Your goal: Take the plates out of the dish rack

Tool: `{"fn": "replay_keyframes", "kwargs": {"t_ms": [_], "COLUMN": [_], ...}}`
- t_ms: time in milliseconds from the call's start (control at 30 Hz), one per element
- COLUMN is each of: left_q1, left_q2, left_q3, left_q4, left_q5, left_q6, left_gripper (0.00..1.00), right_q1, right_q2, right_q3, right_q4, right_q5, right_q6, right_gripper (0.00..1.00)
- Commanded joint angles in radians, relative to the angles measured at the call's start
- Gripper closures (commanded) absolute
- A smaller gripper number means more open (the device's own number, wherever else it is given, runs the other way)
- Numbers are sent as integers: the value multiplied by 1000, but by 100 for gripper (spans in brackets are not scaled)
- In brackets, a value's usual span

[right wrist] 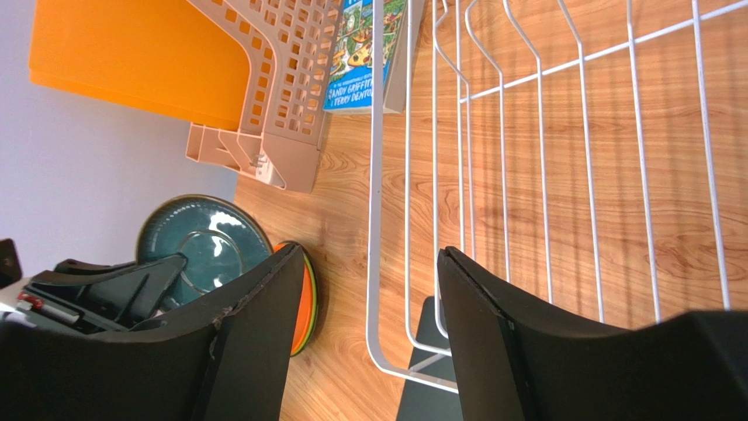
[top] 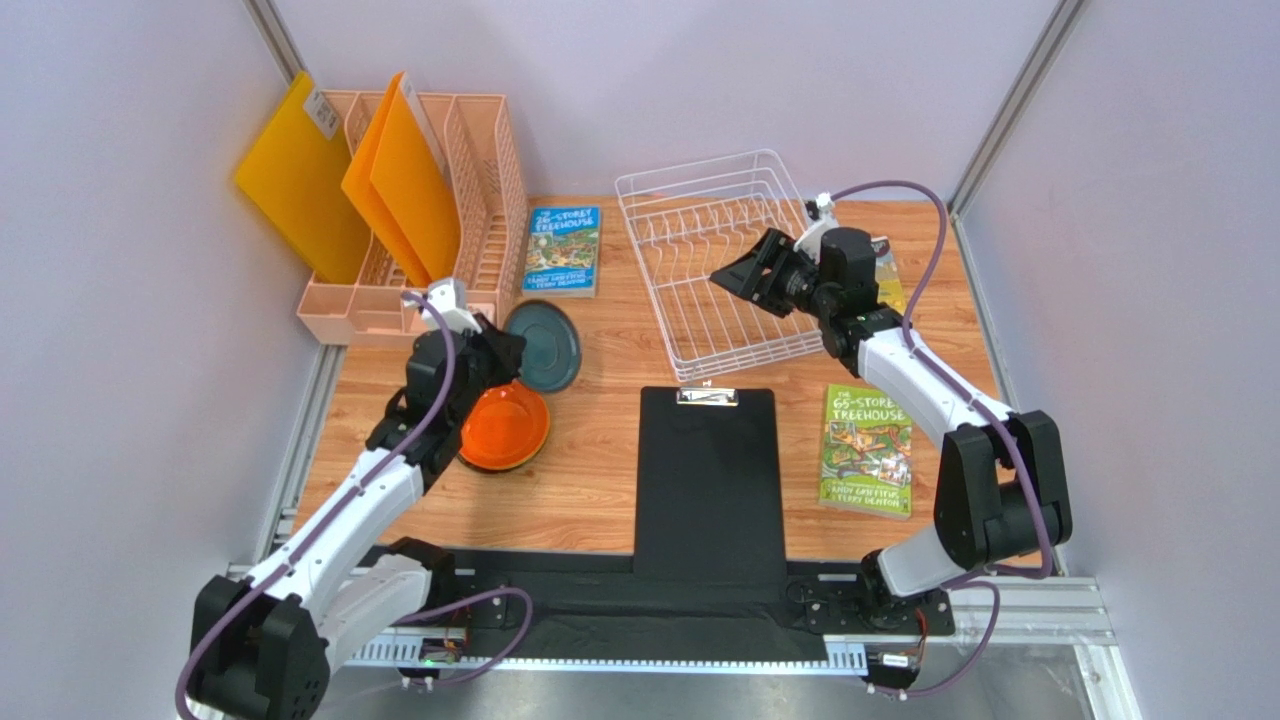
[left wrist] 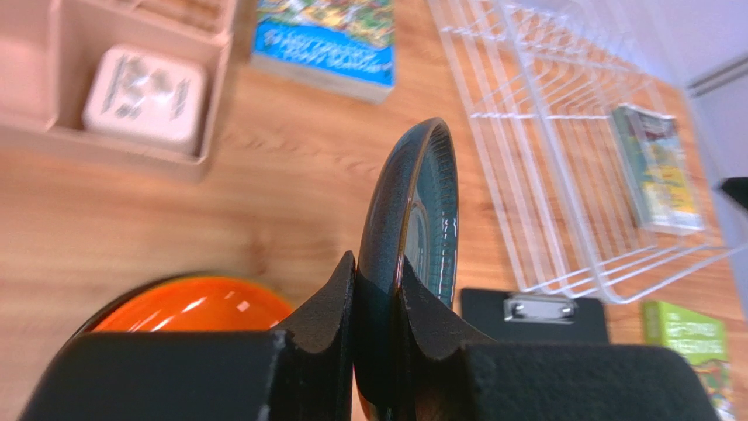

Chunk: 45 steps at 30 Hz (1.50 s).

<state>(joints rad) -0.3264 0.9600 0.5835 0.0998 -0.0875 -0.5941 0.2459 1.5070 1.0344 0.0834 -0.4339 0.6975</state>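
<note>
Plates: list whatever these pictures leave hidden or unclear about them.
- Top external: the left gripper covers part of the orange plate; anything beneath it is hidden.
- Left wrist: fingers hide the lower rim of the grey-teal plate; the orange plate is blurred and cut off.
- Right wrist: the right gripper screens most of the orange plate.

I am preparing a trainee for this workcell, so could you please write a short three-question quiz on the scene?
1. True or false: the left gripper is shut on the rim of the dark grey-teal round plate.
2. Which thing lies on the table just on the near side of the white wire dish rack? A) the flat black clipboard B) a red mug C) a folded blue towel
3. Fill in: the right gripper hovers over the rack with its jaws ___.

Key: 1 true; 2 A; 3 open.
</note>
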Motion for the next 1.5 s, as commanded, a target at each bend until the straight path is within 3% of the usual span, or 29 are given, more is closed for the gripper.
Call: {"fn": "replay_keyframes", "kwargs": {"t_ms": [0,200,567,1033,1267,1333,1400,1467], "left_q1": [12,20,24,26,26,24,26,26], "left_q2": [-96,-181,-251,-234,-244,-244,-244,-244], "left_q3": [-74,-109,-146,-165,-189,-191,-194,-198], "left_q4": [-67,-184,-248,-301,-324,-328,-336,-344], "left_q5": [-109,-173,-251,-228,-244,-245,-244,-247], "left_q6": [16,28,-1,-62,-82,-82,-82,-82], "left_gripper": [100,100,100,99,77,74,63,62], "right_q1": [-2,-2,-3,-3,-3,-2,-3,-2], "right_q2": [-45,-68,-64,-42,-36,-34,-34,-34], "right_q3": [23,10,-19,-13,-10,-10,-8,-8], "right_q4": [-25,-56,-57,-68,-74,-74,-76,-77], "right_q5": [11,17,11,3,3,3,3,3], "right_q6": [-49,-81,-85,-92,-96,-96,-99,-101], "right_gripper": [37,37,37,37,37,37,37,37]}}
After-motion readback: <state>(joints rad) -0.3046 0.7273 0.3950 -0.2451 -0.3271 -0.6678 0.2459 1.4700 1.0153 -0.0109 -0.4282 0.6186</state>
